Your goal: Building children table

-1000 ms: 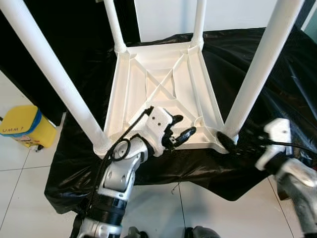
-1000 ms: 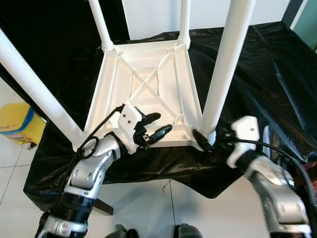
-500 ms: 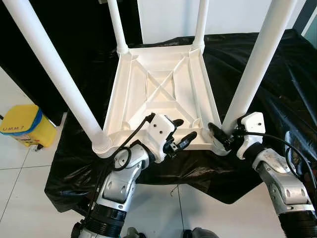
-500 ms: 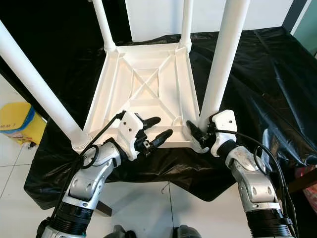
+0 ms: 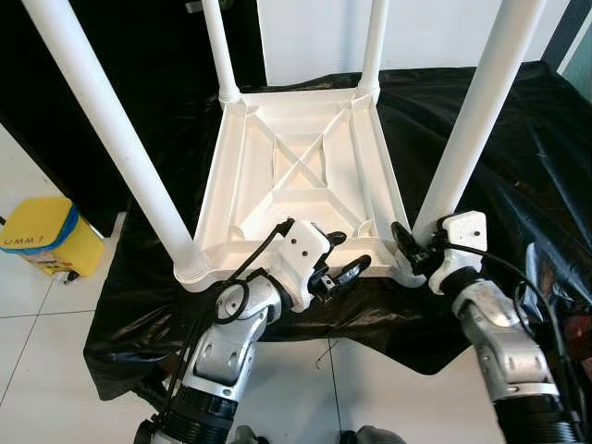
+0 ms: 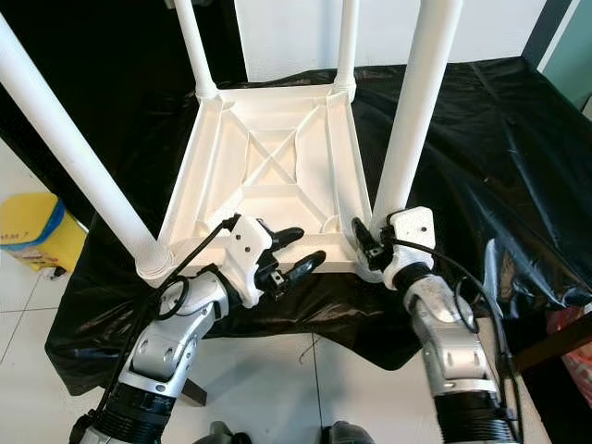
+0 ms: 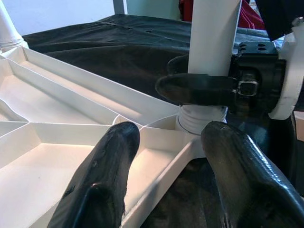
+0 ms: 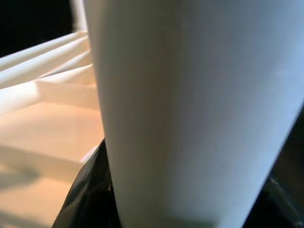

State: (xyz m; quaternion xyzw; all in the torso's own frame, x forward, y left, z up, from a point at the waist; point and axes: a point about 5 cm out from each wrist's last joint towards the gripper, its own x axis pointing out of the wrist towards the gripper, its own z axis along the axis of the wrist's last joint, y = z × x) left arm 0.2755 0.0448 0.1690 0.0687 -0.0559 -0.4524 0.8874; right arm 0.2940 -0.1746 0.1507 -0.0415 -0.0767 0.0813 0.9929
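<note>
A white plastic children's table (image 5: 301, 176) lies upside down on a worktop draped in crinkled black plastic sheeting (image 5: 518, 139), its ribbed underside facing up and its four round white legs rising toward the ceiling. The near right leg (image 5: 476, 116) stands in its corner socket at the table's front edge, and the robot's right gripper (image 5: 407, 248) is clamped around the base of that leg, one black finger (image 7: 197, 89) wrapped across the front of the tube just above the threaded collar. From the right wrist camera the white leg (image 8: 190, 109) looms up close, with the table's ribbed underside beside it.

The left gripper (image 5: 338, 259) hovers over the front rim of the table, between the two near legs, its two long black fingers spread wide and holding nothing; one finger (image 7: 102, 175) hangs over a cell of the underside, the other over the rim near the right corner. The near left leg (image 5: 111, 134) slants up from its own corner socket. A yellow plastic container with a blue band (image 5: 46, 236) sits on the white tiled floor (image 5: 37, 361) to the robot's left, well apart from the worktop.
</note>
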